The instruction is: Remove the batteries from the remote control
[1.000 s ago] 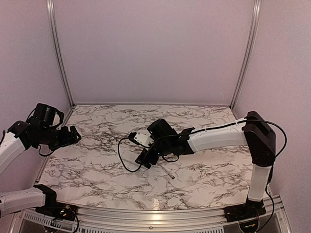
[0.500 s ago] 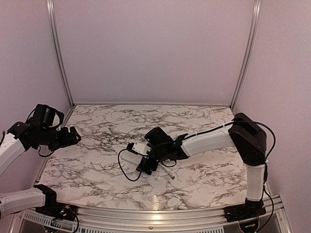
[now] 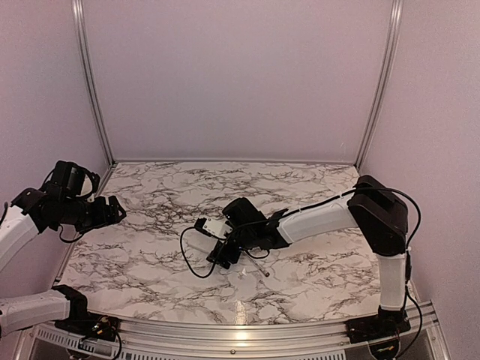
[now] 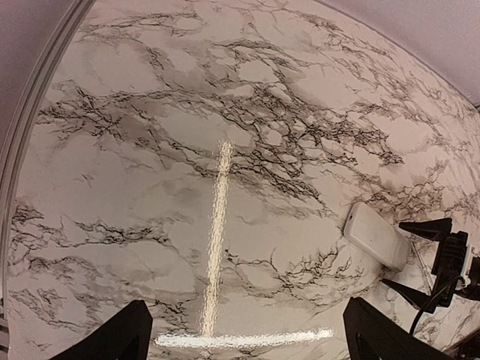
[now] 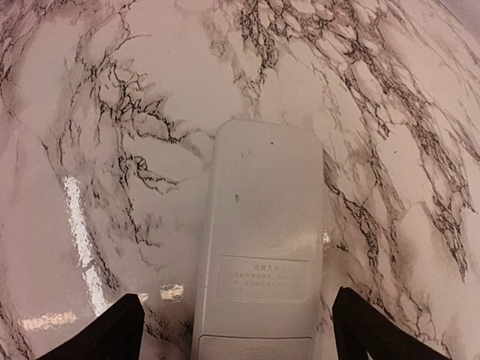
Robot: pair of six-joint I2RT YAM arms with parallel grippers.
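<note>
The step in hand was the first grasp of the remote control (image 5: pixel 262 225), which lay flat on the marble counter (image 5: pixel 112 112) near its middle, a small printed label (image 5: pixel 262 278) facing up at the end nearest the right wrist camera. The right pincer (image 5: pixel 236 324) hung directly over that end, released, with 1 finger on each side of the white body and a clear gap between each finger and the remote's long edges; whether the tips touched the counter could not be told. The left pincer (image 4: pixel 251 341) was also released and held nothing, poised well apart at the left edge of the counter and aimed toward the remote. No batteries were in view, so by my reading the 2 cells sat inside the closed body and nothing had been unloaded. A thin pale rod (image 3: pixel 264 271) with a dark tip lay just beside the right arm on the counter. The next move probably called for the right pincer to settle lower and clench across the remote's width, squarely enough that the flat bar would not twist or skate on the glossy surface, after which the cover would need opening.
</note>
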